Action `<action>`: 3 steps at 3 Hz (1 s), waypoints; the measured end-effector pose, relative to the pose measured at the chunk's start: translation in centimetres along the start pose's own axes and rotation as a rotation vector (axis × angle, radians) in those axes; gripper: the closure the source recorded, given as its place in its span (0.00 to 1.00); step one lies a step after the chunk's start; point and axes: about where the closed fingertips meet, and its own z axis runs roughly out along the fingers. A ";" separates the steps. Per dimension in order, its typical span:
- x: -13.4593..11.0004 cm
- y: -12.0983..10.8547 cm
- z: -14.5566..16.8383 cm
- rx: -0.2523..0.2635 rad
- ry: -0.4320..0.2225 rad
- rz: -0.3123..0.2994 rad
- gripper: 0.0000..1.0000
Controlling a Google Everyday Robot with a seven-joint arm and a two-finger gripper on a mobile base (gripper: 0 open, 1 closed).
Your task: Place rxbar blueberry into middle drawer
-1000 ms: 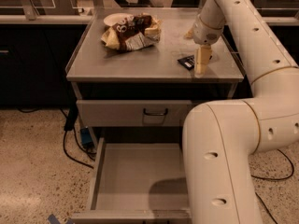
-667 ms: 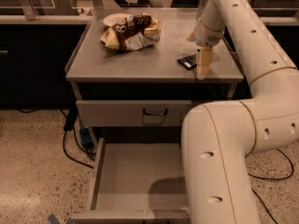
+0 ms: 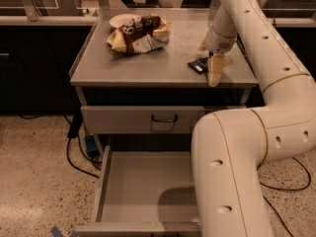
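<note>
The rxbar blueberry [image 3: 198, 64], a small dark navy bar, lies flat on the grey cabinet top [image 3: 148, 65] near its front right edge. My gripper [image 3: 215, 73] points down just to the right of the bar, at or over its right end, close to the cabinet's front edge. Whether it touches the bar is unclear. Below, a drawer [image 3: 100, 191] is pulled out wide and its inside is bare. My arm covers the drawer's right side.
A heap of brown-and-yellow snack bags [image 3: 139, 33] and a white plate [image 3: 122, 19] sit at the back left of the top. The upper drawer [image 3: 164, 118] is closed. Cables [image 3: 79, 157] run on the speckled floor to the left.
My gripper has moved down and toward the front edge, ending beside the bar's right end. The bar and the drawers have not moved.
</note>
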 end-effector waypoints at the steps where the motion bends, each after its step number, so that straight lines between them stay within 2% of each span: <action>1: -0.1 -0.7 0.5 0.021 -0.004 0.000 0.41; 2: -0.1 -0.7 0.5 0.021 -0.004 0.000 0.31; 3: -0.1 -0.6 0.4 0.021 -0.004 0.000 0.07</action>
